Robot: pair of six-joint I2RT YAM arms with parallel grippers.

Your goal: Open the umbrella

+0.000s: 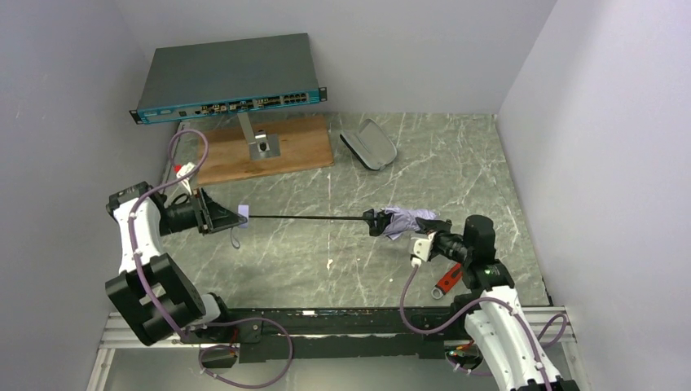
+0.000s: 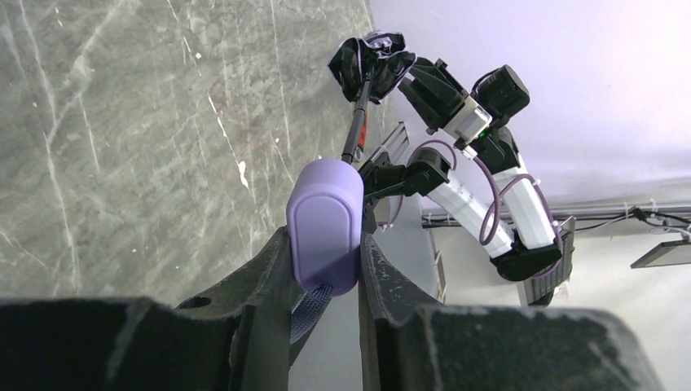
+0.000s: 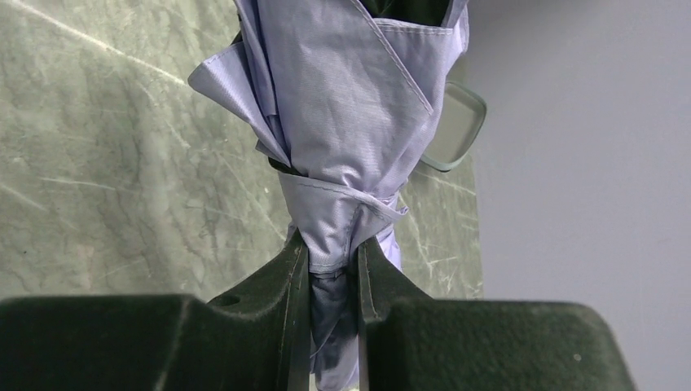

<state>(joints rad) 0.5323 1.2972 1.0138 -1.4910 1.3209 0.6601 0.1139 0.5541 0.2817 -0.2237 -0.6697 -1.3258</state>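
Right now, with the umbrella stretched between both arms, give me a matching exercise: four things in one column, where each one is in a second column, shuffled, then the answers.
Things
1. umbrella handle
2. folded canopy
3. grey pouch
4. network switch

Places
A. raised on a stand over the wooden board
B. pinched in the right gripper
C. lying on the table beside the board
D. clamped in the left gripper

Pairs: 1-D, 2-B, 3-C, 4-A
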